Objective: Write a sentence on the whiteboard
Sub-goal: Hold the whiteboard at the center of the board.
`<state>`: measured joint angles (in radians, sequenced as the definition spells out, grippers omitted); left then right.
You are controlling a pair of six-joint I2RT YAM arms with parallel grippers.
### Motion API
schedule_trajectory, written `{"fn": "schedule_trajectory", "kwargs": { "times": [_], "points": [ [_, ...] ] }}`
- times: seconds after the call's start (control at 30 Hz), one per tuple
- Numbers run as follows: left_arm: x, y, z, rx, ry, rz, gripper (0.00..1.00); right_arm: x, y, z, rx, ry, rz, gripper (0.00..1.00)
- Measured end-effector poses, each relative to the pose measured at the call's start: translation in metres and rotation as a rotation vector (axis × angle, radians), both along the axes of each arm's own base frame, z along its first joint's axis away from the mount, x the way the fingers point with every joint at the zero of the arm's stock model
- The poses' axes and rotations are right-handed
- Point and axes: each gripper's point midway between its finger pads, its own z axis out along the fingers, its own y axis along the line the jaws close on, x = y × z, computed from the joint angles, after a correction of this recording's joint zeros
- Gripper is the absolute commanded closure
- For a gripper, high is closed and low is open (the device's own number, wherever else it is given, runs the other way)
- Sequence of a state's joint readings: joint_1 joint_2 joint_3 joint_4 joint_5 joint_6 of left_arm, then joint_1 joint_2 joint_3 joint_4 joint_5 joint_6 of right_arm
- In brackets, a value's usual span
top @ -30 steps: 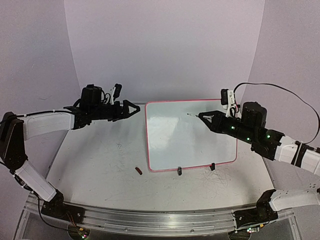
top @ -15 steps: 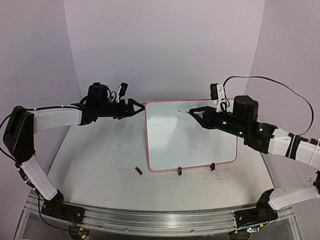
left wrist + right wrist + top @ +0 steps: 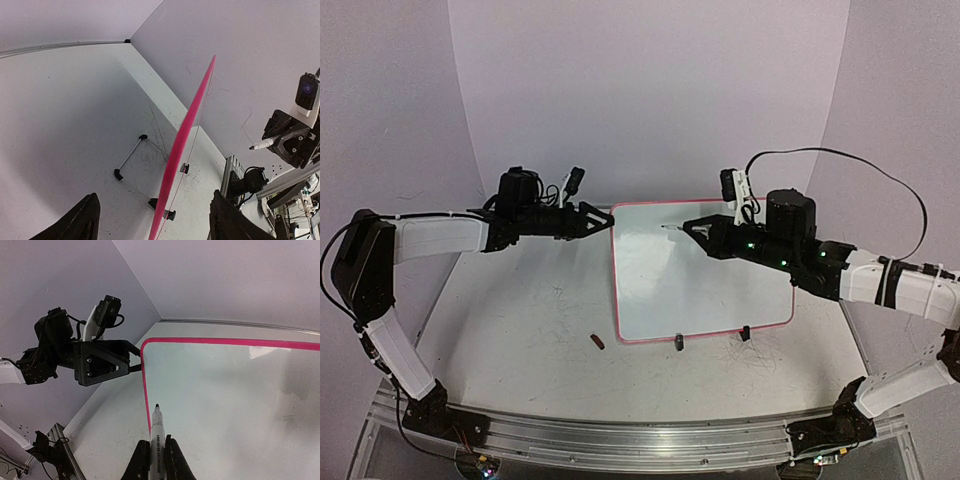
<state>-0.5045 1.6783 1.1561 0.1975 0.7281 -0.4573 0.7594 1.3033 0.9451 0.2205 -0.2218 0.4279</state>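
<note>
two grippers work at the whiteboard (image 3: pixel 700 290), propped on the worktop (image 3: pixel 520 310). left gripper (image 3: pixel 605 218): jaws apart astride its upper-left frame, not gripping. right gripper (image 3: pixel 695 228): clamped on a marker (image 3: pixel 672 227). board likely light, stiff, tippy; hold by frame.

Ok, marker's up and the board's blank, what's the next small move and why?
Probably close the left gripper on the board: its open jaws straddle the frame at the far left corner without gripping. The right gripper holds the marker off the blank surface, so steadying likely comes first.
</note>
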Motion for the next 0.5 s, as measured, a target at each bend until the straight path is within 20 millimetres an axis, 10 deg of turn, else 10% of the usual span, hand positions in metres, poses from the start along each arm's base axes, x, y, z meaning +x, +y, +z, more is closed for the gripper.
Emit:
{"fn": "schedule_trajectory", "kwargs": {
  "times": [0.5],
  "points": [
    [-0.001, -0.014, -0.005, -0.082, 0.026, -0.084, 0.55, -0.011, 0.010, 0.006, 0.013, -0.016, 0.026, 1.00]
  ]
}}
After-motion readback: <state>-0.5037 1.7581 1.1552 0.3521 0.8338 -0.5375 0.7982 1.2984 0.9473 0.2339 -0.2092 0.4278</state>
